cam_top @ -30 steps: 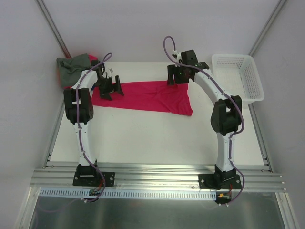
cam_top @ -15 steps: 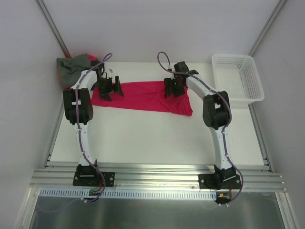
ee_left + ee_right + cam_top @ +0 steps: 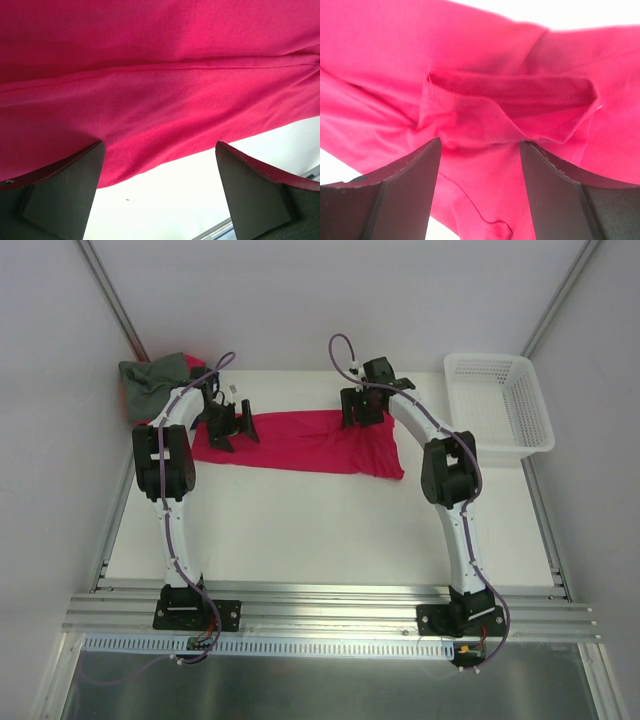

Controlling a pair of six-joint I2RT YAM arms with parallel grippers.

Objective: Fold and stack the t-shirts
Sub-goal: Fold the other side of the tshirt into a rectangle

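White table [image 3: 330, 530] inside plain grey walls. Crimson-red t-shirt [image 3: 310, 445] lies spread across the far half of the table, long side running left to right. Grey-green t-shirt [image 3: 150, 375] sits crumpled in the far left corner, and a white lattice basket [image 3: 500, 405] stands at the far right corner. Left fingers [image 3: 60, 190] are spread wide, low over the red shirt's left end by its near edge, with nothing between them. Right fingers [image 3: 400, 195] are parted, less wide, over a bunched fold at the shirt's far edge, right of middle; cloth not pinched.
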